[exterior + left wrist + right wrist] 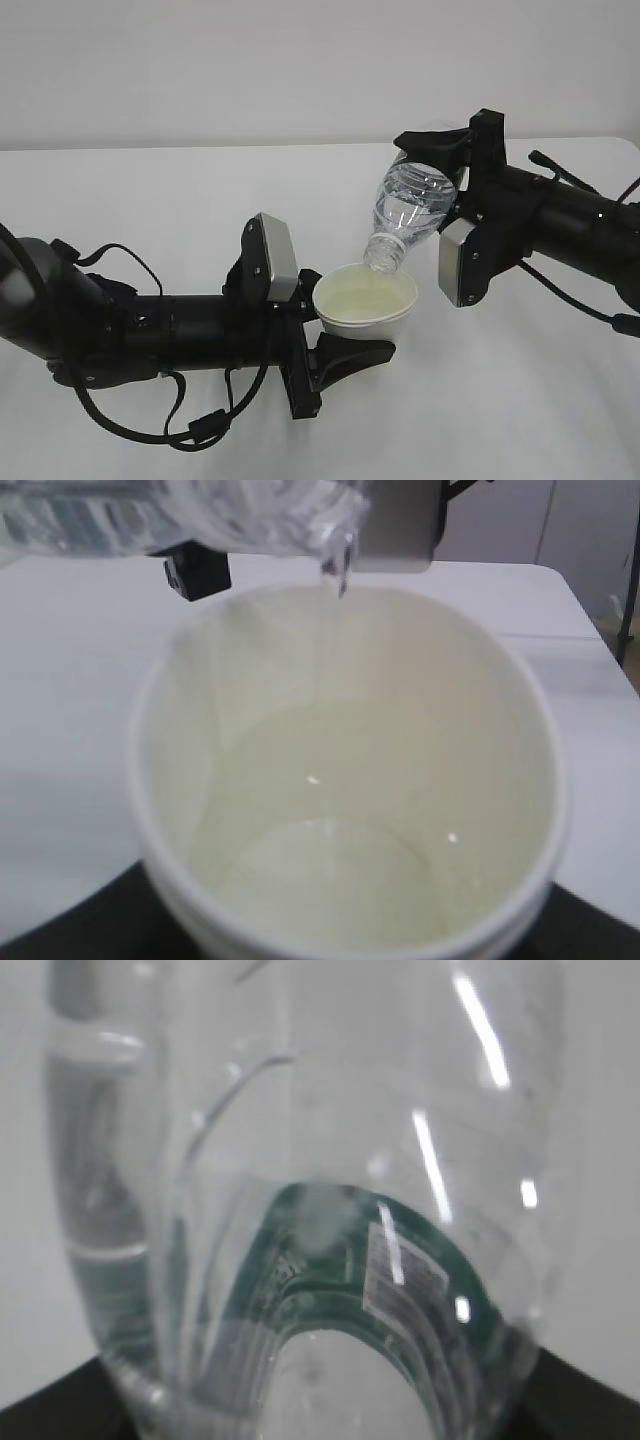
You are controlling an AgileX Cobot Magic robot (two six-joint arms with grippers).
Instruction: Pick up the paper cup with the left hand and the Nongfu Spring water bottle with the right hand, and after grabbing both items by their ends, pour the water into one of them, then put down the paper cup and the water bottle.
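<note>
My left gripper (352,345) is shut on the lower part of the white paper cup (365,300), holding it upright above the table. My right gripper (432,150) is shut on the base end of the Nongfu Spring water bottle (410,210), which is tilted with its open neck down over the cup's rim. In the left wrist view a thin stream of water (326,630) falls from the bottle (200,515) into the cup (340,780), where clear water covers the bottom. The right wrist view is filled by the bottle (300,1160) and its green label band (450,1260).
The white table (150,200) stretches under both arms, with a plain pale wall behind it. A dark finger (70,935) of the left gripper shows at the bottom corner beside the cup. Each arm carries a grey block (275,258) near its gripper.
</note>
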